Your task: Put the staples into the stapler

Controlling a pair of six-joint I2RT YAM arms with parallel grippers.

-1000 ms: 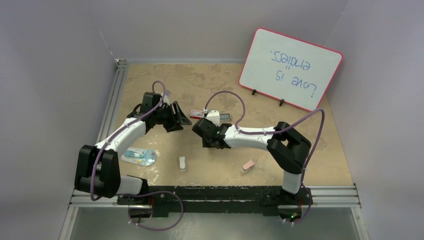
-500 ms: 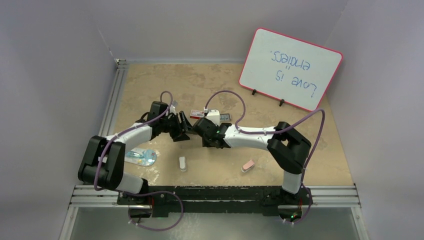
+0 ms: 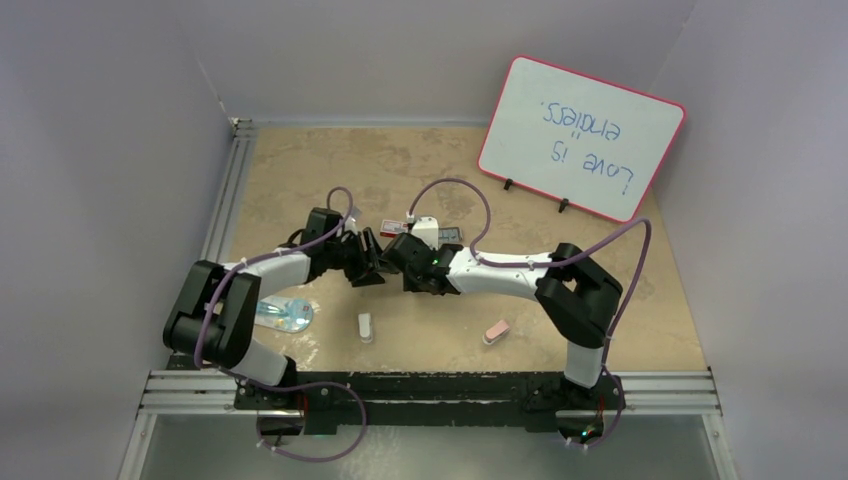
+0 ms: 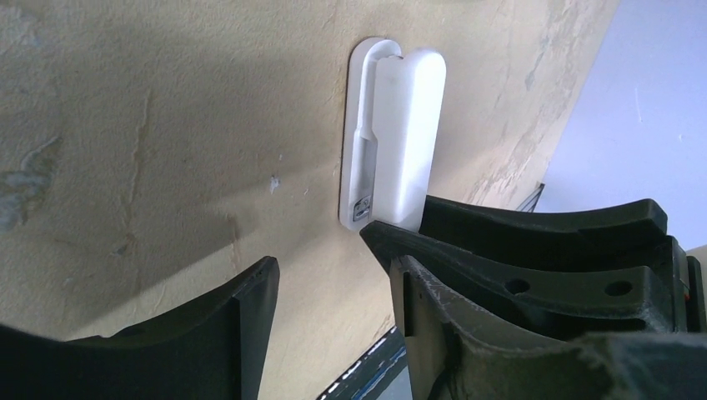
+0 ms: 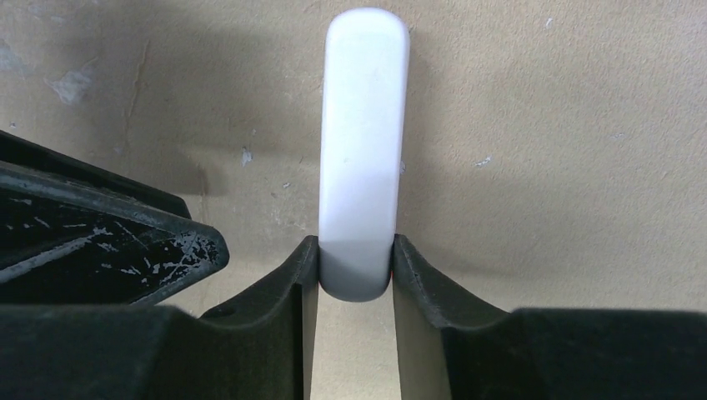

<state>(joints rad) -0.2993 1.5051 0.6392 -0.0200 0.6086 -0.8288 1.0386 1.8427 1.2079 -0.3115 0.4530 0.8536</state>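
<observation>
My right gripper (image 5: 354, 250) is shut on the near end of a small white stapler (image 5: 364, 125), which reaches away from the fingertips over the tan table. The stapler also shows in the left wrist view (image 4: 408, 125), side on, with the right fingers (image 4: 517, 242) at its end. My left gripper (image 4: 333, 275) is open and empty, close beside them. In the top view the left gripper (image 3: 365, 262) and right gripper (image 3: 402, 268) nearly touch and hide the stapler. The red staples box (image 3: 394, 228) lies just behind them, with a small grey strip (image 3: 450, 233), perhaps staples, to its right.
A small white item (image 3: 366, 327), a pink item (image 3: 496, 331) and a clear blue packet (image 3: 281, 314) lie near the front rail. A pink-framed whiteboard (image 3: 582, 137) stands at the back right. Grey walls close in the table.
My left arm has swung right and brought its open gripper up against the right gripper. The right arm has stayed put and has just shut on the stapler.
</observation>
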